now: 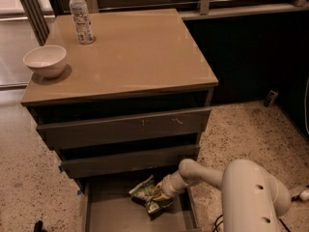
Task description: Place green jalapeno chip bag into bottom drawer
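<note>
The green jalapeno chip bag [146,195] is lying crumpled inside the bottom drawer [113,215], toward its right side and back half, with its pale end strip pointing to the drawer's rear left. It is looking light and soft: thin wrinkly foil, mostly air, likely giving way under any squeeze and sliding easily on the drawer's flat grey floor. The contents are probably crushing readily, so a gentle pinch would be suiting it better than a hard clamp. The best hold is probably on a bunched fold or the flat sealed end, where the foil is doubling up and not slipping.

The pincer [162,192] is reaching down into the same right part of the drawer, right up against the bag and partly hidden by its folds. Whether it is clasping the bag or has let go I cannot tell. The pale arm [203,174] is coming in over the drawer's right wall from the robot's body at the drawer's front right.

Directly above the drawer, the two upper drawers [125,129] are standing slightly out. Higher up, above the drawer's left, a white bowl [45,60] and a clear bottle [80,16] are sitting on the cabinet's top surface [140,52].
</note>
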